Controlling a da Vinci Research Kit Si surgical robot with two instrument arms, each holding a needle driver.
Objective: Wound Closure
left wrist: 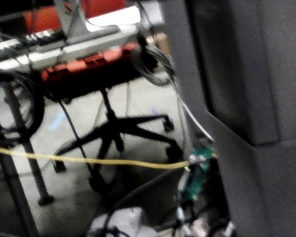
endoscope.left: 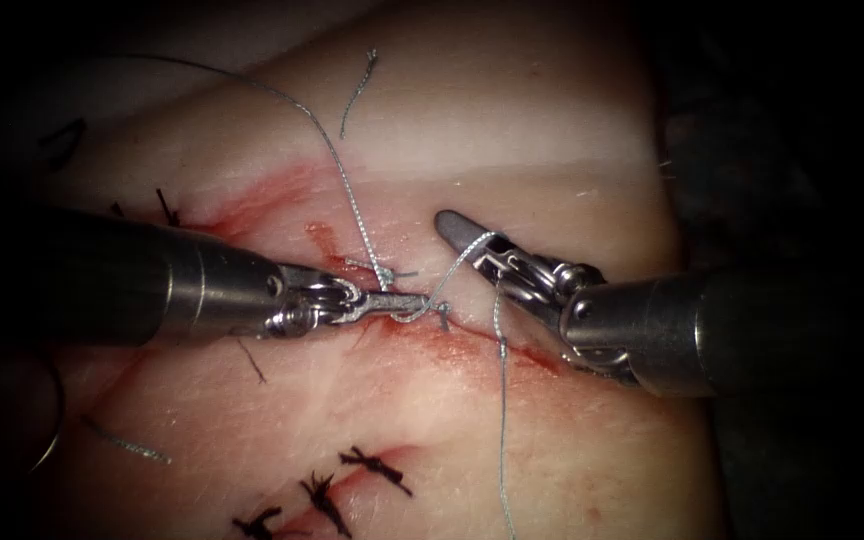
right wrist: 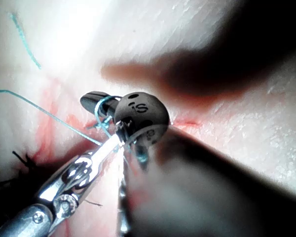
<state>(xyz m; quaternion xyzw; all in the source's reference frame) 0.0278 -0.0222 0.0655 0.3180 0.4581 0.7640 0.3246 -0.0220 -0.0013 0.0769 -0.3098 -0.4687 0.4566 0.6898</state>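
A workshop floor with a black swivel chair [left wrist: 119,129], a red-and-grey bench [left wrist: 84,52] and a yellow cable [left wrist: 89,160] is seen in the left wrist view. In the endoscope view, the pale tissue [endoscope.left: 432,400] is spread across the field, with the cut [endoscope.left: 472,335] running from upper left to lower right and red fluid [endoscope.left: 262,200] smeared along it. Older dark stitches [endoscope.left: 377,468] are seen below.

The left tool [endoscope.left: 407,303] is brought in from the left, and its jaws are closed together on the thread [endoscope.left: 337,170] just at the cut, beside a small knot [endoscope.left: 392,272]. The right tool [endoscope.left: 467,235] is laid in from the right, with the thread wrapped over its jaws; these appear closed, with nothing seen gripped between them. One strand is led up and away to the upper left, and another hangs down across the tissue toward the lower edge. A loose cut end [endoscope.left: 357,92] is lying on the tissue above. The needle cannot be made out.

In the right wrist view, the right tool [right wrist: 96,102] is seen with thread [right wrist: 39,111] looped around it, and the left tool [right wrist: 113,143] is met just beside it.
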